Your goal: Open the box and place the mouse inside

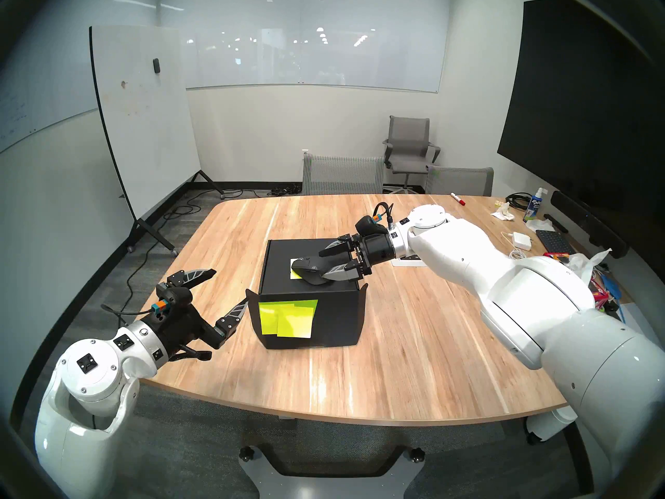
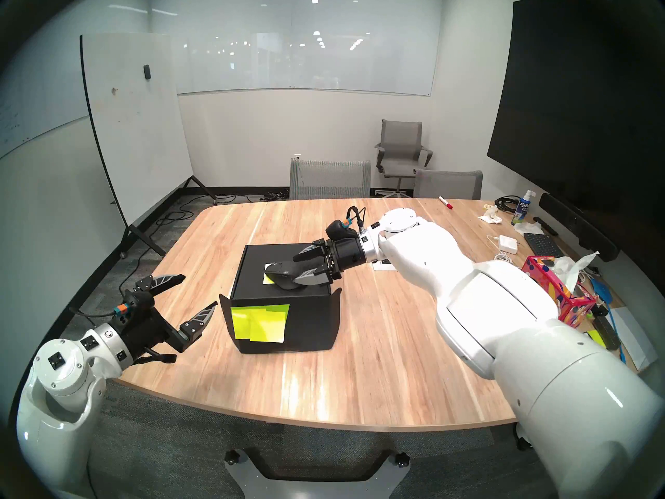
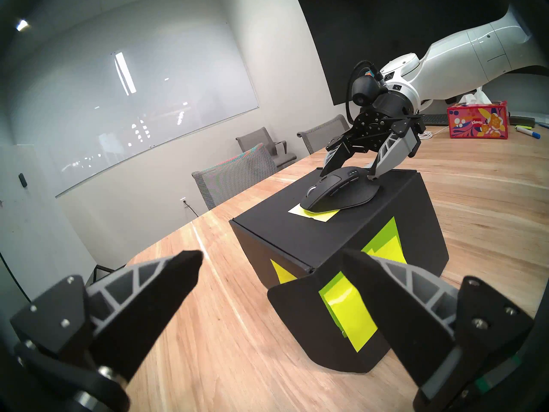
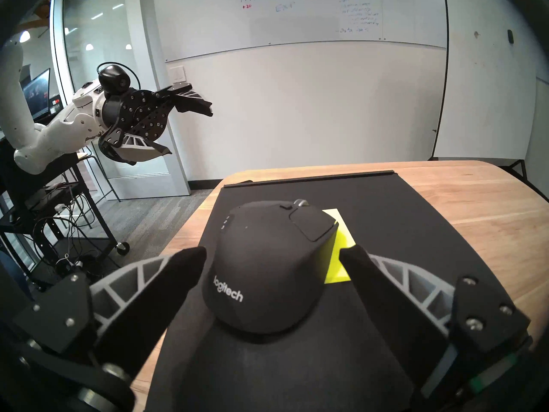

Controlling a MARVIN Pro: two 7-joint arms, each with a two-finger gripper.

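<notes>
A: The room is a plain meeting room: pale walls, a glass board, grey mesh chairs, and a rounded table (image 1: 414,343) of light, streaky wood grain.

B: And on it?

A: The box (image 1: 309,296) stands near the middle of the table, a matte black cardboard cube with its lid shut. Its near face carries overlapping neon yellow-green sticky notes (image 1: 288,318), and thin side flaps splay out at the near corners.

B: Where is the mouse?

A: The mouse (image 1: 308,269) sits on top of the lid, partly over another small yellow note (image 4: 338,253). It is black, smooth and humped, with a flared thumb rest and pale lettering on the palm end.

B: Which way does it lie?

A: In the head view its long axis runs left to right; the button and wheel end points left, the lettered palm end right, toward the right gripper (image 1: 324,266).

B: Is that gripper holding it?

A: No. Its ribbed grey fingers with black pads are spread wide, one on either side of the mouse; whether the pads touch it cannot be told.

B: The other one?

A: The left gripper (image 1: 230,286) hangs spread open and empty, just left of the box's near corner.
</notes>
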